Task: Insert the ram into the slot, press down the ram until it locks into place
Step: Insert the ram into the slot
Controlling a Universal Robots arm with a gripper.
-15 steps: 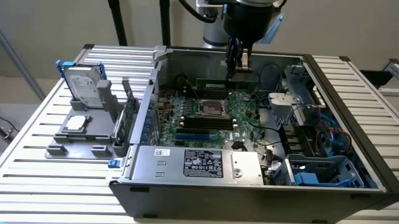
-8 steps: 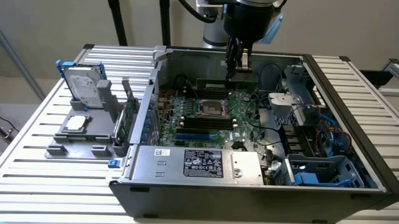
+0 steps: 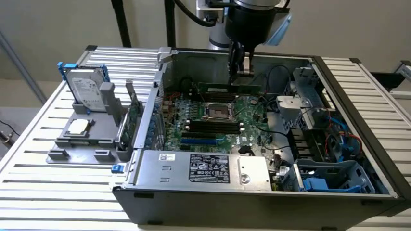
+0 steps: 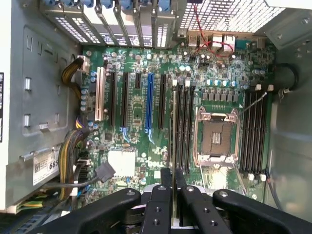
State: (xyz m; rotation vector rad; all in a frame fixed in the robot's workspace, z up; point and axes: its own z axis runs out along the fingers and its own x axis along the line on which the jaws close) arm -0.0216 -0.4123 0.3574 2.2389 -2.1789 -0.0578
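Ram: one green stick, clenched by its upper edge between the two fingers of the gripper. It stands on edge inside the open computer case. Its long axis is level and runs from the exterior view's left to its right, over the board in front of the single processor socket. Seen edge-on from the wrist, it lies parallel to the black memory slots. Three slots are just beside it and four more lie across the processor socket. Whether it touches a slot I cannot tell.
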